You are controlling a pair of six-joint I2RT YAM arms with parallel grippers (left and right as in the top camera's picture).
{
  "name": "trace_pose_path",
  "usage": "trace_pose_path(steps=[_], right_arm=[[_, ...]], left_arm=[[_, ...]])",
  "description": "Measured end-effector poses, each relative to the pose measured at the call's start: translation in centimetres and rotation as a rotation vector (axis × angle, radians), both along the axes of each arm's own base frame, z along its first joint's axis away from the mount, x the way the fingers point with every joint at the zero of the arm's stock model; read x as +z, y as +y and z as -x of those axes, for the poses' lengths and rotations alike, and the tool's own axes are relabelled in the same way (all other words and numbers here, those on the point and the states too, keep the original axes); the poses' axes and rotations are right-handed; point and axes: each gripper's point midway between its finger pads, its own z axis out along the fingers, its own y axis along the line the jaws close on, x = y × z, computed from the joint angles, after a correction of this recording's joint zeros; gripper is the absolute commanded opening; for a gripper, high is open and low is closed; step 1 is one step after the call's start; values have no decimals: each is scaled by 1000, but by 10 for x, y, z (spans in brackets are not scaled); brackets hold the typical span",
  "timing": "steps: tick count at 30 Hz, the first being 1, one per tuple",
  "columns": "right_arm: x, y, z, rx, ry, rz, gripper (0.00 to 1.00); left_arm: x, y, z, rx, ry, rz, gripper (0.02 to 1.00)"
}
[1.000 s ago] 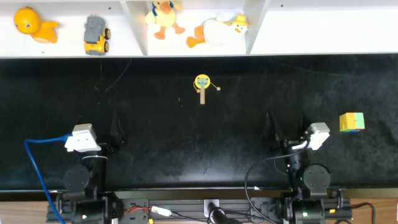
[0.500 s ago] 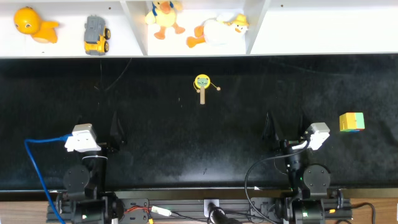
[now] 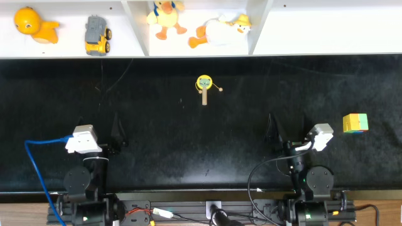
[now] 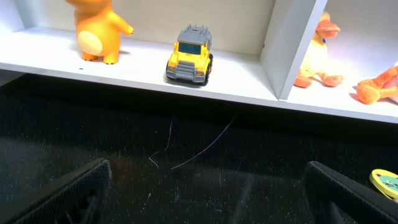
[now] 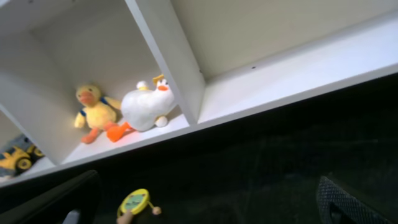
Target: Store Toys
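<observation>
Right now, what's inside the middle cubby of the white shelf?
The middle cubby holds two plush toys: a yellow duck sitting up and a white duck lying beside it. The spots beneath them are covered.

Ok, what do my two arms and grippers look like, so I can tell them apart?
Both are black with dark, tapered fingers. The left gripper has a white wrist block and a blue cable; the right gripper has a similar block and a black cable.
</observation>
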Motion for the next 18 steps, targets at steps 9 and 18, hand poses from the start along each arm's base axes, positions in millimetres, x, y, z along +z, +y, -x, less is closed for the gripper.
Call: trace_pose_path(steps=[9, 18], right_arm=[[6, 17, 4, 105, -1, -114, 1000], [14, 40, 8, 238, 128, -70, 998]], left_arm=[[0, 0, 0, 0, 0, 0, 998], [0, 0, 0, 0, -1, 0, 998]])
